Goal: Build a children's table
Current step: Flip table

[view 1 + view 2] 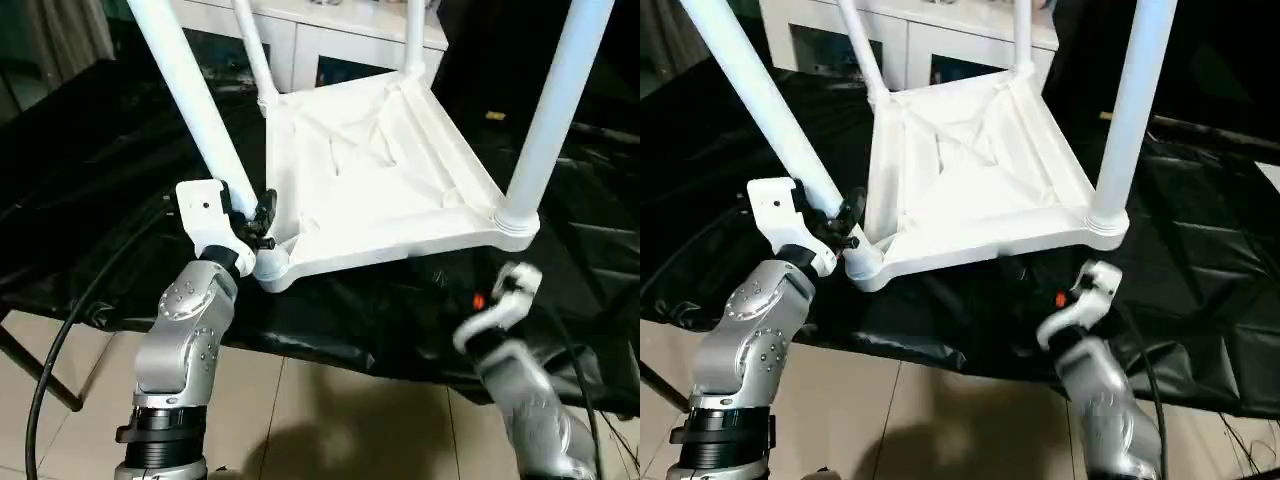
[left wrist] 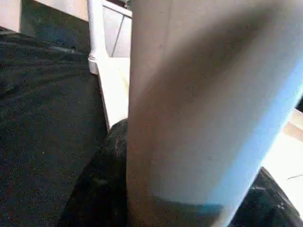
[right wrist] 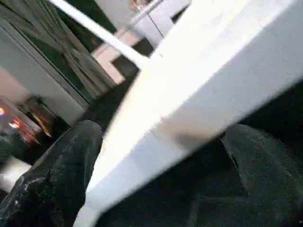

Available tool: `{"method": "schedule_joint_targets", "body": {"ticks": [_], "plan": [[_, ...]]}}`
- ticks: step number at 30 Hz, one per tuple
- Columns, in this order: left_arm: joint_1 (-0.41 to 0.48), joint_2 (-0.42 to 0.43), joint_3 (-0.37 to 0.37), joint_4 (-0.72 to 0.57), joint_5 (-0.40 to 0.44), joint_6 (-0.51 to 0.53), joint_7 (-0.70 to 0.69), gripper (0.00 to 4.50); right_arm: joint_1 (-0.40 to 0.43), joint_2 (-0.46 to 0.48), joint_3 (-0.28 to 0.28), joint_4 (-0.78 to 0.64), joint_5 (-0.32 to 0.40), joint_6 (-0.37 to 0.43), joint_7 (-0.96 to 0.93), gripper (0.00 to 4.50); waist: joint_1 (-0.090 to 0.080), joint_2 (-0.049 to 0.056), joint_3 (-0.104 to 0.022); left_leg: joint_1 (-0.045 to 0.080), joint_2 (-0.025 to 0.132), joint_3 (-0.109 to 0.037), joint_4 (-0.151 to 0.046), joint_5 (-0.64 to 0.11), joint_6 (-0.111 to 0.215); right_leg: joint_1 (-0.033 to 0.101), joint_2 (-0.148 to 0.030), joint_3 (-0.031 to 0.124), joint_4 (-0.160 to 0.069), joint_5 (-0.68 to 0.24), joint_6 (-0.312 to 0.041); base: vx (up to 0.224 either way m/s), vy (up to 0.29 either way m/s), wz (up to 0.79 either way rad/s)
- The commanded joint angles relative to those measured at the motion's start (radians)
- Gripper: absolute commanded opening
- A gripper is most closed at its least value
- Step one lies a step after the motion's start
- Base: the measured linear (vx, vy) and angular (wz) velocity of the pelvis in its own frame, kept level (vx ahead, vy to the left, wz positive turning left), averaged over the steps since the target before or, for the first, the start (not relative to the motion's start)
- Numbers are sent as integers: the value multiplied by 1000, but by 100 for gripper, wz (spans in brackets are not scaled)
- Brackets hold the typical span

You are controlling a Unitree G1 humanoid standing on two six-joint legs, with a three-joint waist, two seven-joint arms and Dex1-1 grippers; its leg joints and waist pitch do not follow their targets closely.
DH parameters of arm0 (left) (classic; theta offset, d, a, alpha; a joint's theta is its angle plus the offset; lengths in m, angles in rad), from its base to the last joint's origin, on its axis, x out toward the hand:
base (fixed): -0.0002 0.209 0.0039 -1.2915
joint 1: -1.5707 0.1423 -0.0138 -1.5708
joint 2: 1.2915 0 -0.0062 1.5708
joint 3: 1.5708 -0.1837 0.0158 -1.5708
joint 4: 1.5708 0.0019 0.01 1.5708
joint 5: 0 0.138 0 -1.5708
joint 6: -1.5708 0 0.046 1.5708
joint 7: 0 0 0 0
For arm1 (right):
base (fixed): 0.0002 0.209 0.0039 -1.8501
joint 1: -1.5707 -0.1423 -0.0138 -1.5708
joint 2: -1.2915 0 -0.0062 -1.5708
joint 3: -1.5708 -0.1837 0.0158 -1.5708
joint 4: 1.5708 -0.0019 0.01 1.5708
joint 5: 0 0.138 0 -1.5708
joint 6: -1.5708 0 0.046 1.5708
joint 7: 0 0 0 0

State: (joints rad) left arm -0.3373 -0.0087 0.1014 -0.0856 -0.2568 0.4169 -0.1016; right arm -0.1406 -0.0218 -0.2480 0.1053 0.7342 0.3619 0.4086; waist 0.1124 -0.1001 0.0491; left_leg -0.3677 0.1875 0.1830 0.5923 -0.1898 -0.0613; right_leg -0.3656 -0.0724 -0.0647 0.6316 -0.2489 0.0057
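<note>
A thick white leg (image 2: 203, 109) is standing between the left tool's black fingers (image 2: 102, 184) — another leg (image 2: 96, 33) is rising beyond, over the black-covered surface (image 2: 42, 118).

Surface (image 1: 80, 200): covered in wrinkled black cloth
Floor (image 1: 330, 420): pale beige tiles
Cabinet (image 1: 330, 40): white, glass doors, behind the surface
Curtain (image 3: 52, 61): grey, beside the cabinet

Children's table (image 1: 370, 170) lying upside down on work table (image 1: 90, 150), legs pointing up, cabinet (image 1: 330, 40) standing behind, left gripper (image 1: 262, 225) sitting at near-left leg (image 1: 190, 90).
</note>
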Motion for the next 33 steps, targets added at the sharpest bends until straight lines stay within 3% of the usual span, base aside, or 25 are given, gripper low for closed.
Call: {"method": "schedule_joint_targets", "body": {"ticks": [1,6,7,13,16,17,18,19,21,22,25,30,33], "plan": [[-6,-43,13,-1,-72,33,12,192,-18,-3,-32,43,8,5,-12,450,0,-5,-55,11,49,-19,-63,-8,50,37,-73,53,-61,111,-157,0,0,0],[-5,-43,15,-8,-73,44,7,192,-110,13,-70,180,19,-20,-40,450,-1,-1,-54,13,49,-17,-65,-31,29,35,-73,52,-63,89,-162,0,0,0],[-5,-42,14,-8,-73,45,6,192,-120,14,-75,195,24,-20,-40,450,0,4,-55,14,49,-18,-65,-32,27,35,-74,52,-61,94,-162,0,0,0],[-5,-42,8,-11,-70,61,-2,192,-257,14,-136,396,62,-54,-19,450,0,4,-57,14,48,-15,-62,-11,30,37,-72,51,-55,151,-182,0,0,0],[0,-42,3,-14,-69,69,-7,192,-318,5,-162,472,72,-69,6,450,2,3,-57,13,48,-16,-61,10,40,39,-73,50,-53,177,-186,0,0,0],[3,-48,-3,-14,-66,71,-8,192,-374,-4,-191,540,90,-80,21,450,0,-6,-57,11,48,-14,-59,7,46,40,-74,50,-51,173,-193,0,0,0],[3,-48,-3,-14,-66,71,-8,192,-378,-4,-193,544,91,-81,22,450,1,-2,-57,13,47,-13,-60,0,49,38,-74,50,-53,152,-200,0,0,0],[4,-53,-8,-13,-65,71,-7,192,-405,-8,-203,576,96,-82,32,450,1,-7,-54,12,47,-12,-60,0,52,38,-73,50,-55,147,-199,0,0,0],[4,-60,-14,-13,-65,73,-7,192,-430,-13,-203,612,85,-94,39,450,3,-4,-55,14,50,-12,-58,16,61,36,-74,49,-52,149,-203,0,0,0],[4,-61,-17,-14,-66,76,-9,192,-440,-16,-204,629,82,-99,44,450,3,-10,-54,14,50,-11,-57,25,65,36,-74,50,-52,158,-203,0,0,0],[7,-63,-22,-19,-67,85,-15,192,-477,-18,-211,682,87,-108,73,450,3,-11,-55,12,50,-11,-56,33,78,37,-75,49,-50,154,-213,0,0,0],[7,-63,-24,-22,-69,87,-21,192,-515,-30,-205,779,40,-118,91,402,4,-15,-58,13,52,-10,-56,31,79,37,-76,47,-52,123,-219,0,0,0],[3,-62,-26,-18,-68,87,-25,192,-522,-31,-208,798,36,-122,93,374,5,-13,-61,14,52,-9,-54,42,76,37,-78,48,-50,130,-221,0,0,0]]}}
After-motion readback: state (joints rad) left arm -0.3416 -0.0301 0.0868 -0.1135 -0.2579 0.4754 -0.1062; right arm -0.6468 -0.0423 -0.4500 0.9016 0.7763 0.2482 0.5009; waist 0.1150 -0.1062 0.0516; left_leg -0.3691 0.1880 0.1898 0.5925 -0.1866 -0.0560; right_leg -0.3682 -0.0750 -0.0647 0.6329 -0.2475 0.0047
